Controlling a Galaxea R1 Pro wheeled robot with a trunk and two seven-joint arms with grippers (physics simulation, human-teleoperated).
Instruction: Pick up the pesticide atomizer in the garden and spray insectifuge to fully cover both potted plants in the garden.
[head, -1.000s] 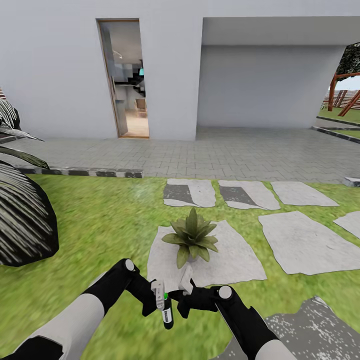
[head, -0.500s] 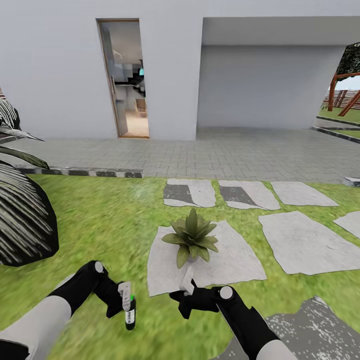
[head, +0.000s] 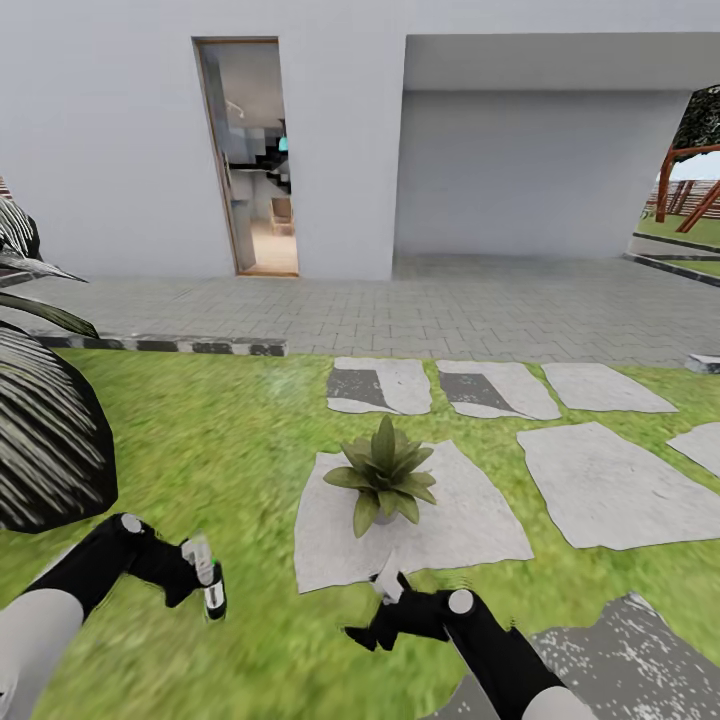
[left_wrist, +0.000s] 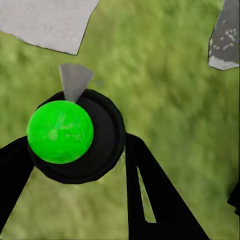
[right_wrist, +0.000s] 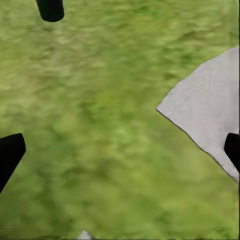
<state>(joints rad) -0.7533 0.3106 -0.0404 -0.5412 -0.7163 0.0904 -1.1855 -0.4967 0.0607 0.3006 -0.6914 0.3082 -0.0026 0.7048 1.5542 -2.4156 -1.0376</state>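
Lawn bears stepping stones; potted plant on one

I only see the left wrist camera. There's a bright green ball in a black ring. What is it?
Observer: That's the pesticide atomizer seen end-on. The head view shows your left gripper holding it over the lawn.
Operator: Where's the plant?
Observer: One potted plant sits on a stepping stone, ahead and to the atomizer's right.
Operator: And my other gripper?
Observer: The right gripper is open over grass, holding nothing.
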